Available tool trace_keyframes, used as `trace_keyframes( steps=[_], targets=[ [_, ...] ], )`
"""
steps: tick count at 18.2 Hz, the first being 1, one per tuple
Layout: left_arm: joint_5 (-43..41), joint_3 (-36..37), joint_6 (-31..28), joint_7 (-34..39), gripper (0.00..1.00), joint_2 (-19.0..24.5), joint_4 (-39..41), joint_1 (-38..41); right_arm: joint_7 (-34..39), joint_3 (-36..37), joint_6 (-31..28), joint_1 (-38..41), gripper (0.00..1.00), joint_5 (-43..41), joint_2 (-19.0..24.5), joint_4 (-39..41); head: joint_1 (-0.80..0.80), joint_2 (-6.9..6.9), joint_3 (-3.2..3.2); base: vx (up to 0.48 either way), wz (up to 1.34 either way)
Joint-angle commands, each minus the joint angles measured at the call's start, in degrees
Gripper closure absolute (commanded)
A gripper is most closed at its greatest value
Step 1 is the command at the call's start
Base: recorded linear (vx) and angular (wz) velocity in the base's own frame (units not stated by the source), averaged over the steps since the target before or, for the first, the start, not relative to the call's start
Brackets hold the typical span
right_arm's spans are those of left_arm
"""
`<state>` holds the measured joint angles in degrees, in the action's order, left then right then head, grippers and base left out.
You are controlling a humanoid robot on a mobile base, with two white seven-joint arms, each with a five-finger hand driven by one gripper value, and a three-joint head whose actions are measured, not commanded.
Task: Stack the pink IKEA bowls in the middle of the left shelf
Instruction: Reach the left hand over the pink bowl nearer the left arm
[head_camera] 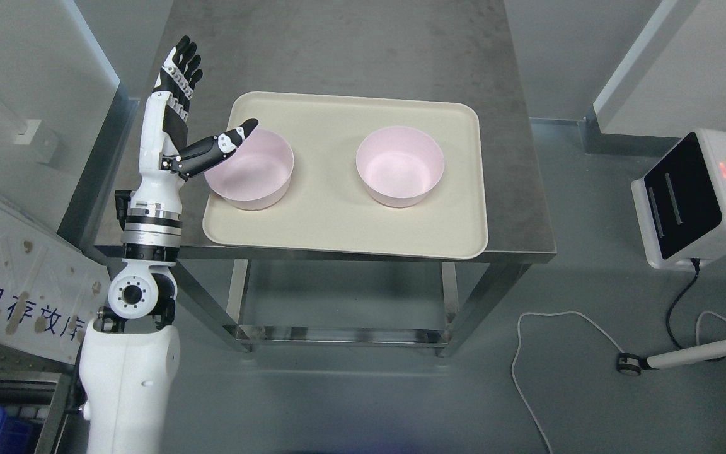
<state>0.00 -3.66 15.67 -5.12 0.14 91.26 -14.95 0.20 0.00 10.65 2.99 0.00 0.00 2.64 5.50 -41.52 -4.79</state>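
Starting left of the cream tray (338, 233), the left arm (130, 372) is rising from the bottom edge, white shell and silver wrist ring showing, and the left hand (174, 120) is standing just off the tray's left rim with its four fingers (183, 63) pointing straight up and close together, holding nothing. The thumb (218, 151) is reaching out sideways over the tray's left part, and its tip is lying across the far rim of the first pink bowl (253, 173); whether it is actually touching the rim, I cannot tell from this angle. That bowl is sitting upright on the left half of the tray, mouth open to the camera. Moving along, the second pink bowl (401, 164) is sitting upright on the right half of the tray, well apart from the first, with bare tray between them. So both bowls are sitting separately, not stacked. The tray itself is resting on the grey steel table (514, 208), close to the table's front edge. Further right of the tray, down on the floor, a white box with a black panel (694, 198) is showing a small red light, and a white cable (546, 353) is trailing across the floor below it.
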Motion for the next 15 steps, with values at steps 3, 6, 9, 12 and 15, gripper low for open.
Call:
trace_keyframes(
  steps=[3,6,9,12,15],
  targets=[
    [0.0,-1.5,0.3,-0.8,0.0,1.9,0.8,0.4,0.0,0.6,0.0,0.0,0.0,0.4,-1.0,0.0,0.0,0.0,0.0,0.0,0.0],
    [0.0,-2.7,1.3,-10.5,0.0,9.9,-2.4,-1.5,0.0,0.6,0.0,0.0,0.0,0.4,-1.0,0.0,0.0,0.0,0.0,0.0,0.0],
    [-0.6,-2.2,1.4,-19.0,0.01,17.5,-8.2,-7.7,0.1,0.6,0.0,0.0,0.0,0.4,-1.0,0.0,0.0,0.0,0.0,0.0,0.0],
    [-7.1,1.8,0.5,-28.2,0.03,25.7,-15.5,-16.5,0.0,0.5,0.0,0.0,0.0,0.4,-1.0,0.0,0.0,0.0,0.0,0.0,0.0],
    [-10.3,8.0,-3.6,-33.9,0.03,27.0,-16.9,-20.8,0.0,0.5,0.0,0.0,0.0,0.4,-1.0,0.0,0.0,0.0,0.0,0.0,0.0]
  ],
)
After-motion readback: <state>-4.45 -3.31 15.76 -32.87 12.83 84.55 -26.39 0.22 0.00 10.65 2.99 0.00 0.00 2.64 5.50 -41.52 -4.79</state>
